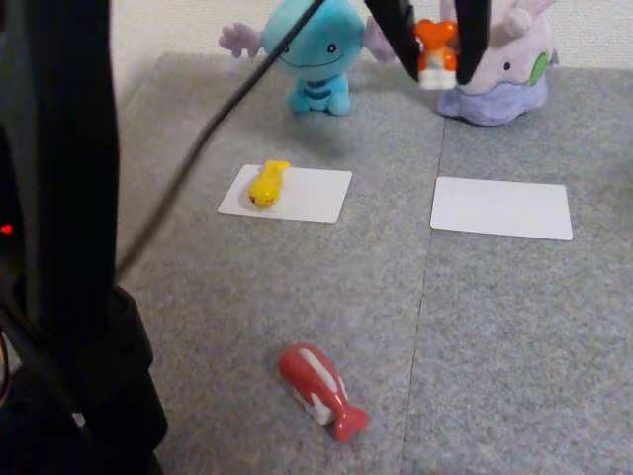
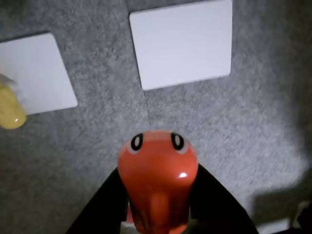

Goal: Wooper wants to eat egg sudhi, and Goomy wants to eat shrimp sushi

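Note:
My gripper [image 1: 436,61] hangs high at the back, in front of Goomy [image 1: 509,69], and is shut on the shrimp sushi [image 1: 435,49]. In the wrist view the orange shrimp sushi [image 2: 158,175] sits between my black fingers [image 2: 105,204], above the grey mat. Wooper [image 1: 316,54] stands at the back centre. The yellow egg sudhi [image 1: 268,183] lies on the left white card [image 1: 287,194], and its edge shows as egg sudhi [image 2: 9,109] at the wrist view's left. The right white card [image 1: 501,208] is bare, seen as white card [image 2: 183,44] in the wrist view.
A red-and-white fish toy [image 1: 321,389] lies on the grey mat [image 1: 495,346] near the front. The arm's black base [image 1: 69,297] and a cable [image 1: 213,129] fill the left side of the fixed view.

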You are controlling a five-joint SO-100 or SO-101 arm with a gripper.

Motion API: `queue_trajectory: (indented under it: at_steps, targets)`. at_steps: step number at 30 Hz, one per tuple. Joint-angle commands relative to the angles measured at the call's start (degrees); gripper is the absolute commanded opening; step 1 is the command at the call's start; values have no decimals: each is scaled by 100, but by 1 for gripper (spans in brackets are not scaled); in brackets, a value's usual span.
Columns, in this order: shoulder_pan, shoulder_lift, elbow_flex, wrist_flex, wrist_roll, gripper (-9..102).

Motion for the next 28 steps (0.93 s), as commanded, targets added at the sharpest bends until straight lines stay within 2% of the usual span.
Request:
queue_trajectory:
  at_steps: [1,8,15,28]
  targets:
    - [-9,-193,-668,9,-185,6]
    - [158,-1046,-984,-396,-782,6]
    - [510,-1494,-984,-1151,-1389,6]
    - [510,-2487,-984,-2338,-1441,6]
